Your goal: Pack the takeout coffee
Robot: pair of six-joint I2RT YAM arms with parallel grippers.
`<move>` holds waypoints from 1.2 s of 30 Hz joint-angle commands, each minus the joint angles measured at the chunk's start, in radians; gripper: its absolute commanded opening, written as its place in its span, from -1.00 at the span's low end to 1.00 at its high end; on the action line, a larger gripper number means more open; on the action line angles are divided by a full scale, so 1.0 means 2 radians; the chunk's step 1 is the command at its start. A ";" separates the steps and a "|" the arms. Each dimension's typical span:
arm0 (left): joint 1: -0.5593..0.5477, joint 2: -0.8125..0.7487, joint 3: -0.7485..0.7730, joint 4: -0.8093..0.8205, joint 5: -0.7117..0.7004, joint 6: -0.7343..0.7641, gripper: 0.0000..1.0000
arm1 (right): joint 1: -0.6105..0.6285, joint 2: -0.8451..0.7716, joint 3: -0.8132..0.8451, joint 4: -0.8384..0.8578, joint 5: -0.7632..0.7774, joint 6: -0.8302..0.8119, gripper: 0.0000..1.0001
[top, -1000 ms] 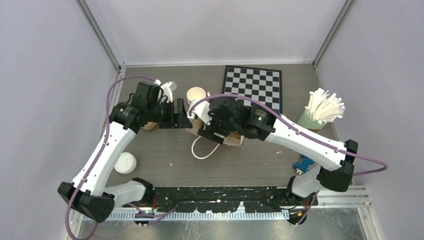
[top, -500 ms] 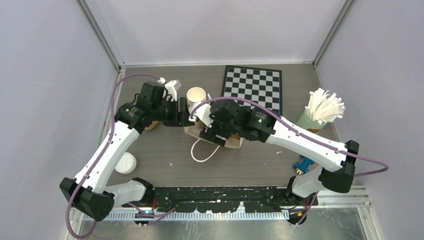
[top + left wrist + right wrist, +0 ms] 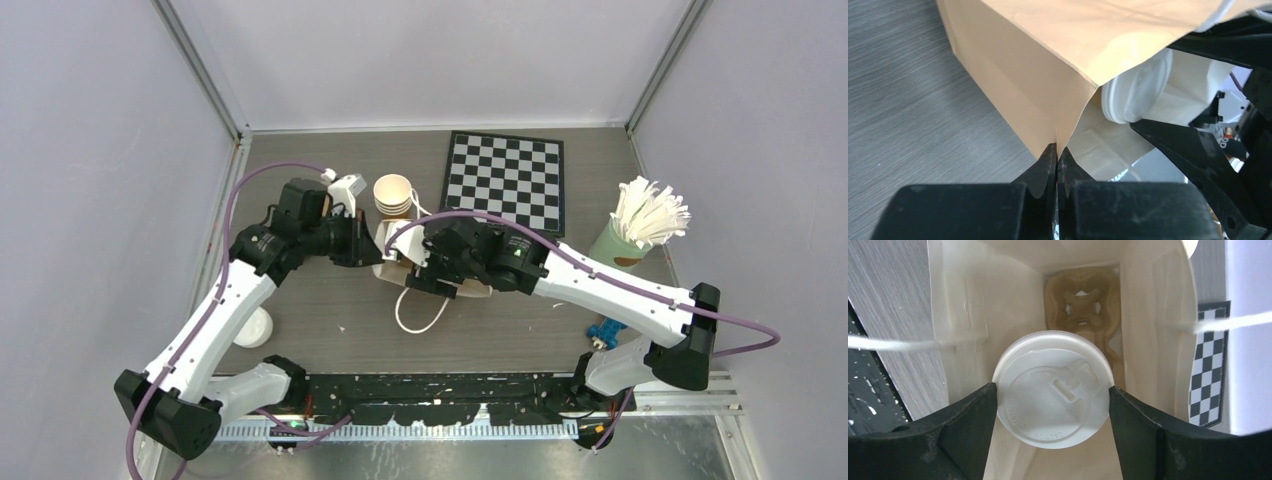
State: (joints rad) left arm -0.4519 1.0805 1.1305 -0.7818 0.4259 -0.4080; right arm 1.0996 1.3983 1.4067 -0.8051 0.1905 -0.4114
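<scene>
The brown paper bag (image 3: pixel 1038 75) stands upright with its mouth open upward. My left gripper (image 3: pixel 1057 152) is shut on the edge of the bag's mouth, pinching the paper. Inside the mouth, the takeout coffee (image 3: pixel 1053 390) shows its white lid, and my right gripper (image 3: pixel 1053 389) is shut on it, one finger on each side of the lid. Deep in the bag lies a tan cardboard cup carrier (image 3: pixel 1083 305). From above, both grippers meet at the bag (image 3: pixel 392 268), the left gripper (image 3: pixel 365 245) on its left and the right gripper (image 3: pixel 420 268) over it.
A stack of lidless tan cups (image 3: pixel 393 193) stands just behind the bag. A loose white lid (image 3: pixel 252 325) lies at the near left. A checkerboard (image 3: pixel 505 175) lies at the back. A green cup of white sticks (image 3: pixel 640 225) stands at the right, a blue object (image 3: pixel 605 328) near it.
My left gripper moved right to the bag's mouth and shut on its edge. The right arm, holding the coffee, and the bag shifted slightly toward the near side.
</scene>
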 commanded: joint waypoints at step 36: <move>-0.016 -0.056 -0.049 0.039 0.083 0.034 -1.00 | -0.004 -0.036 -0.149 0.126 0.050 -0.170 0.53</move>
State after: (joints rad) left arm -0.4805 0.9901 1.0168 -0.7219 0.5598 -0.3508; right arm 1.0977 1.3331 1.1126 -0.6113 0.2558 -0.7155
